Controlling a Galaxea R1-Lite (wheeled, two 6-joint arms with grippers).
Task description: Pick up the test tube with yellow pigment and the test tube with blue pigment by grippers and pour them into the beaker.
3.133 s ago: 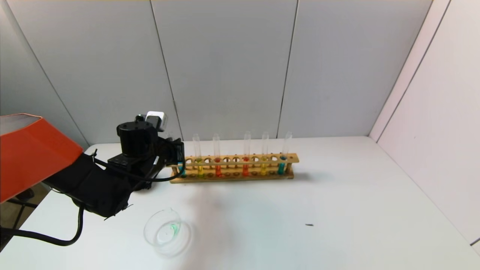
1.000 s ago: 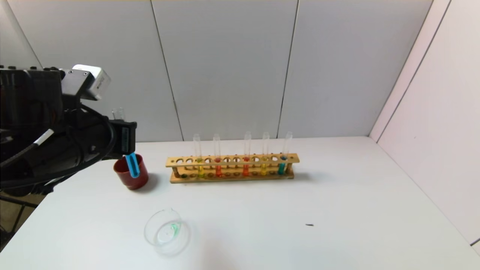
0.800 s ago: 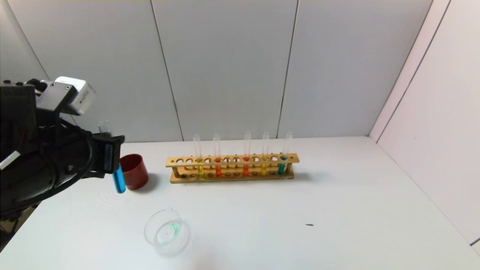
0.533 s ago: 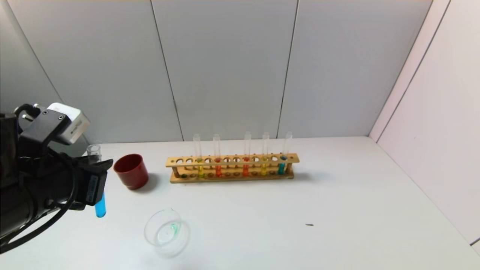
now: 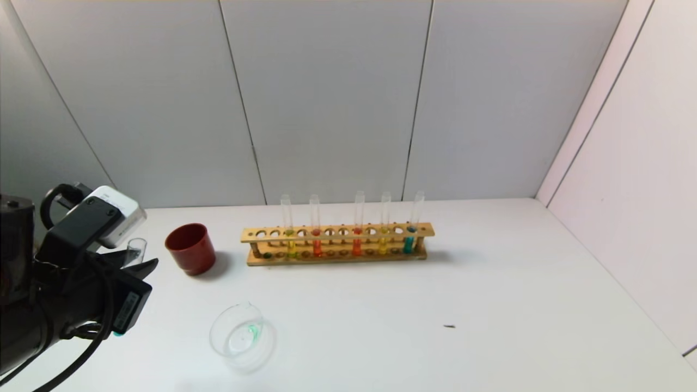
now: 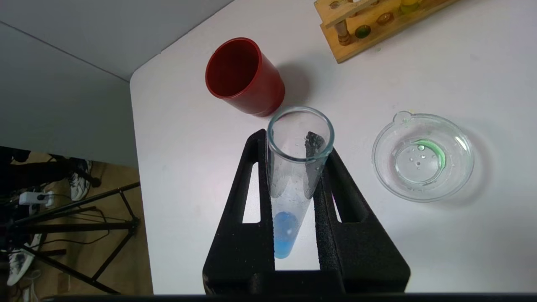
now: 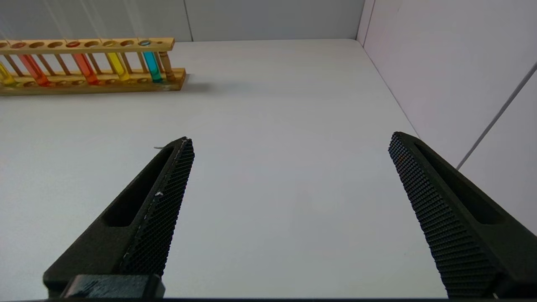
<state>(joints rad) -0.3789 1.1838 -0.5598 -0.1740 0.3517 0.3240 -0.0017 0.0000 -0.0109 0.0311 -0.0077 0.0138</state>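
Observation:
My left gripper (image 5: pixel 130 272) is shut on the test tube with blue pigment (image 6: pixel 289 197) and holds it upright above the table, left of the beaker (image 5: pixel 213 333). In the head view only the tube's open mouth (image 5: pixel 135 249) and its blue tip show. In the left wrist view (image 6: pixel 295 144) the beaker's rim (image 6: pixel 379 167) lies to one side, with a green trace in its bottom. Two yellow tubes (image 5: pixel 291 247) (image 5: pixel 383 245) stand in the wooden rack (image 5: pixel 337 231). My right gripper (image 7: pixel 291 142) is open and empty over bare table, outside the head view.
A dark-red cup (image 5: pixel 190 247) stands left of the rack and behind my left gripper. The rack also holds two orange-red tubes and a teal tube (image 5: pixel 408 242) at its right end. A small dark speck (image 5: pixel 449 326) lies on the table. A wall runs along the right.
My left gripper took the blue tube out of the rack's left end, lifted it, then carried it left and forward, above the table left of the beaker. The right arm has not moved.

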